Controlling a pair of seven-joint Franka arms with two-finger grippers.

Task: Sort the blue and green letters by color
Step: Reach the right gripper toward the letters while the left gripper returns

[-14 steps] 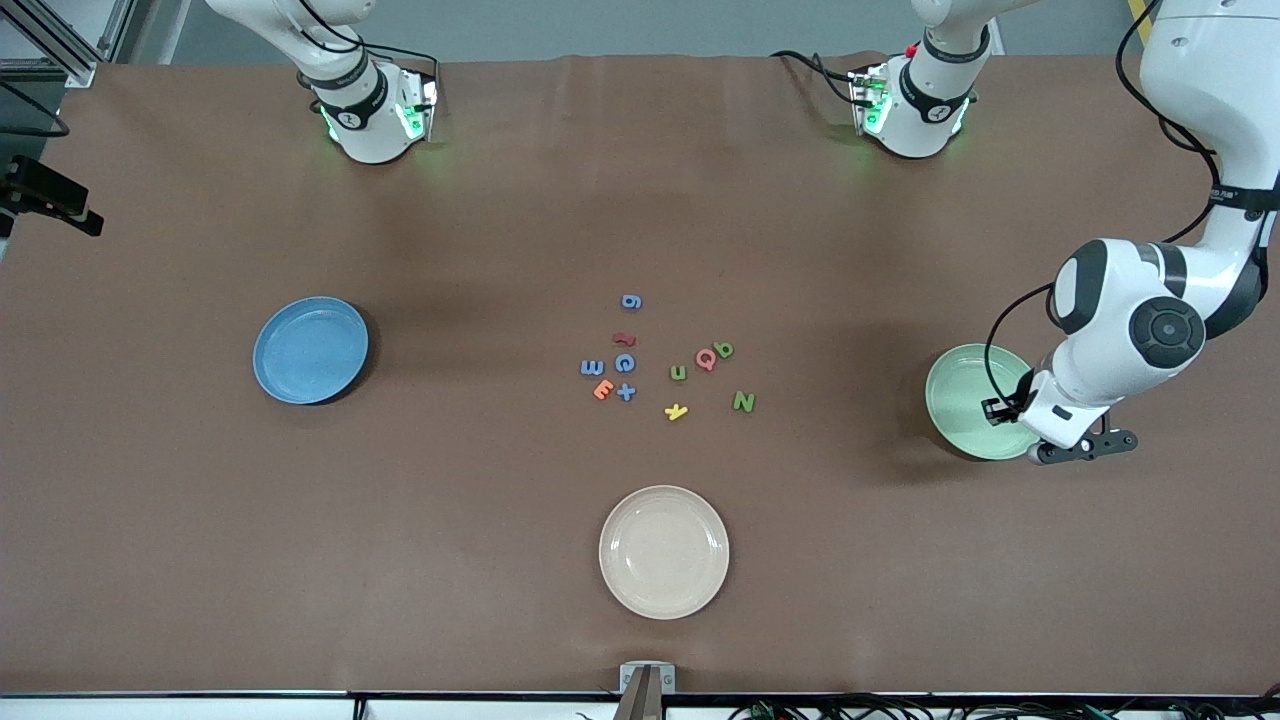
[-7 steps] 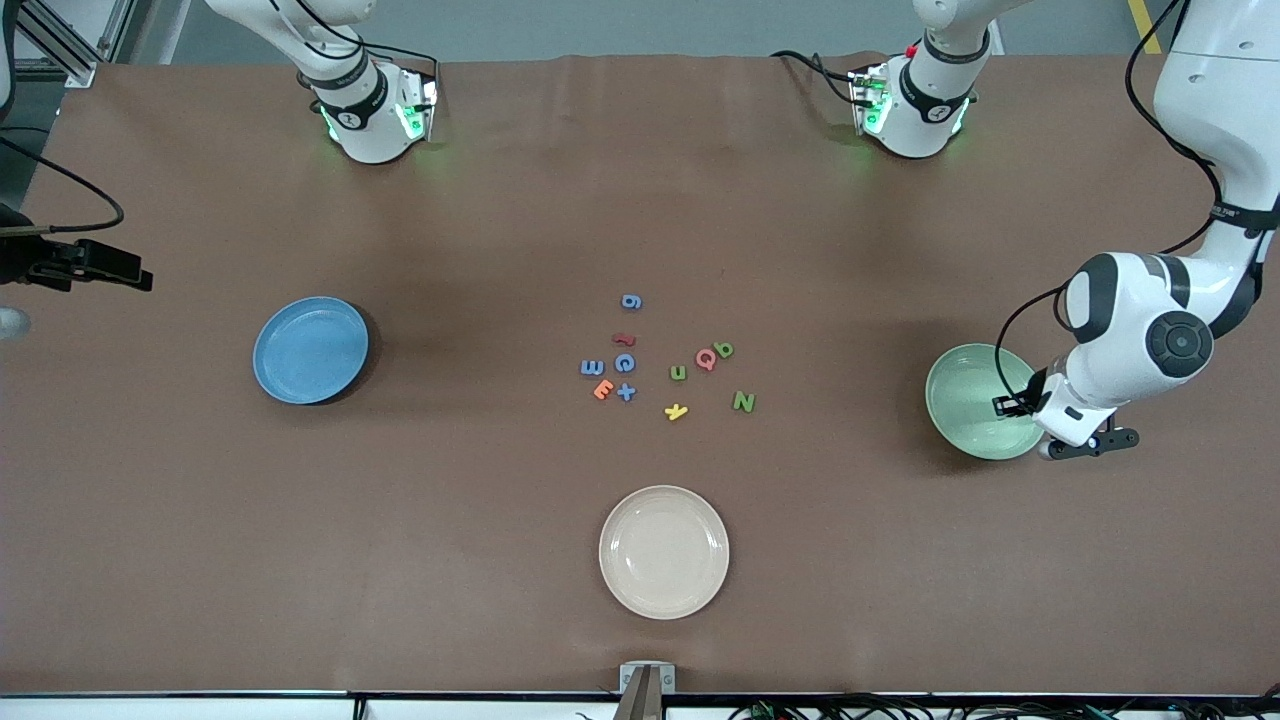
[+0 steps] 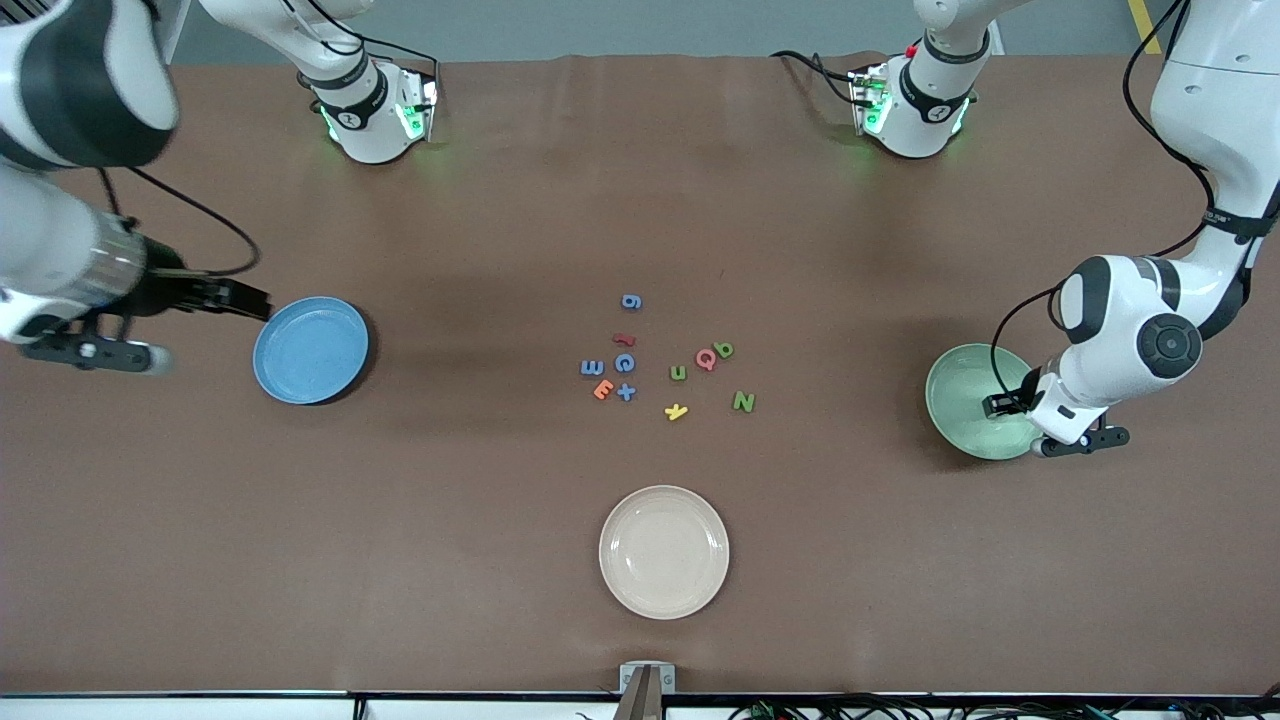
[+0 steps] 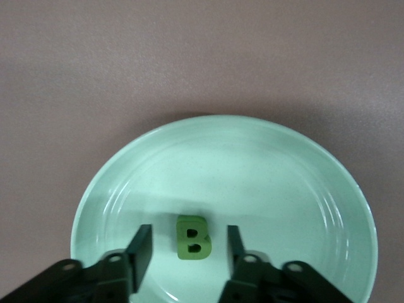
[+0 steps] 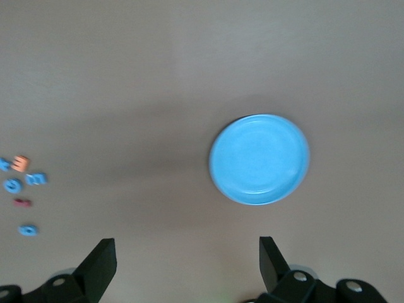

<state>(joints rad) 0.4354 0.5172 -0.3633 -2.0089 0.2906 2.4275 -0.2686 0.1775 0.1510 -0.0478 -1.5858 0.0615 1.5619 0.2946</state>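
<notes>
Green B [image 4: 192, 238]: lying in the green plate [image 3: 950, 385], my left claw [image 4: 189, 249] parted astride it, grip let go, colour matched. Right claw [image 5: 186, 259]: wide open, empty, up near the blue plate [image 3: 310, 350]. Other blue and green letters [image 3: 625, 363] I count mid-bench, unsorted.

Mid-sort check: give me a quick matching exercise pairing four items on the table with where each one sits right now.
Things:
1. small green letter B
2. small blue digit 6
3. left gripper
4. round cream plate

Places:
a. over the green plate
b. nearest the front camera
c. in the round green plate, between open fingers
d. in the central cluster, farthest from the front camera

Pairs: 1-c, 2-d, 3-a, 4-b
</notes>
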